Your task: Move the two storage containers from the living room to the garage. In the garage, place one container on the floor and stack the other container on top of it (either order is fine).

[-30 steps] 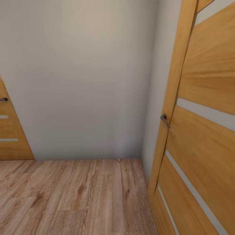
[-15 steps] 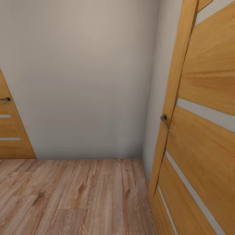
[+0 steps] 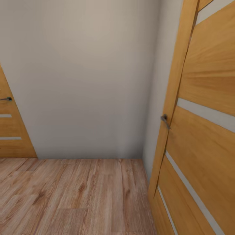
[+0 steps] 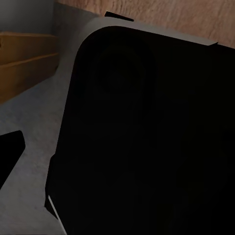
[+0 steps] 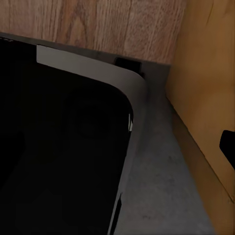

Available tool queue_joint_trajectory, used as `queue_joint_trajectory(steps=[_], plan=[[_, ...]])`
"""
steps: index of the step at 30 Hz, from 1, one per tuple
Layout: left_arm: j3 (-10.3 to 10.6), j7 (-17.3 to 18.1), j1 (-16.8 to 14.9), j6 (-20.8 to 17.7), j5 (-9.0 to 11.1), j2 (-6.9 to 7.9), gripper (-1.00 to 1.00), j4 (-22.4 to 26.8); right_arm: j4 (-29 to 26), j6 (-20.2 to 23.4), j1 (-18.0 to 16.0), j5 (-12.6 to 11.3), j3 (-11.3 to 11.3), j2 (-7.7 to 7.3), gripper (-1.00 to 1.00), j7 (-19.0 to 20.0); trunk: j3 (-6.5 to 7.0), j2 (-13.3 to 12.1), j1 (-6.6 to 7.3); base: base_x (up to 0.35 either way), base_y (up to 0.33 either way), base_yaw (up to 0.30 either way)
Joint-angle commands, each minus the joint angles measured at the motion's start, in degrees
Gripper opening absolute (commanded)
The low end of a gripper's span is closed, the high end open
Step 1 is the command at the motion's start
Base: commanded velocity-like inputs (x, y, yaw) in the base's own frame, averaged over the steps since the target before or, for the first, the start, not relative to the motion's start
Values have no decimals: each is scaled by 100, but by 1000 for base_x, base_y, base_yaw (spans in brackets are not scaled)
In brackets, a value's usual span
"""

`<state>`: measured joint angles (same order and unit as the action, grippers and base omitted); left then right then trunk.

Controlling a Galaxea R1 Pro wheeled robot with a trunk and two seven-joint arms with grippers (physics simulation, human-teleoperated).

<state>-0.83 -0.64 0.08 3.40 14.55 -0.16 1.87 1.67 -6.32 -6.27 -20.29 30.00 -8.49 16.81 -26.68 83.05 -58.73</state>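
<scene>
The two storage containers are out of view. I face a corner of a room with a light wood-plank floor (image 3: 81, 195) and a plain pale wall (image 3: 81, 81). The left wrist view looks down on my dark rounded base (image 4: 147, 137), and a black tip (image 4: 10, 152) juts in at the frame's edge. In the right wrist view the same dark base (image 5: 58, 147) lies beside an orange wooden door (image 5: 205, 73), again with a black tip (image 5: 229, 147) at the edge. Neither view reveals how the jaws stand.
An orange panel door (image 3: 202, 130) with a dark handle (image 3: 164, 120) stands very close on my right, angled toward me. A second such door (image 3: 11, 130) with a handle (image 3: 6, 99) is at the far left. Wood floor stretches ahead to the wall.
The whole picture has slid slightly right, so more of the left door shows: the camera has turned a little to the left. Nothing in the room has moved.
</scene>
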Motion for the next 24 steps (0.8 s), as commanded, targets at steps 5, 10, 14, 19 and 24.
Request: queue_joint_trajectory(steps=[5, 10, 14, 19, 24], plan=[[-5, -7, 1, 11, 21, -2, 100, -1, 17, -27, -9, -104, 24, -47, 100, 10, -4, 3, 0, 0, 0, 238], [-6, -7, 1, 11, 21, -2, 100, 1, 17, -26, -9, -104, 24, -55, 100, 10, -4, 3, 0, 0, 0, 88], [-6, -7, 3, 11, 21, -2, 100, 5, 17, -37, -7, -107, 24, -48, 100, -15, -4, 3, 0, 0, 0, 58], [-6, -7, 2, 11, 21, -2, 100, 3, 17, -40, -7, -107, 24, -45, 100, -108, -4, 3, 0, 0, 0, 119], [-8, -7, 1, 11, 21, -2, 100, 4, 17, -38, -10, -107, 24, -46, 100, -138, -4, 3, 0, 0, 0, 15]])
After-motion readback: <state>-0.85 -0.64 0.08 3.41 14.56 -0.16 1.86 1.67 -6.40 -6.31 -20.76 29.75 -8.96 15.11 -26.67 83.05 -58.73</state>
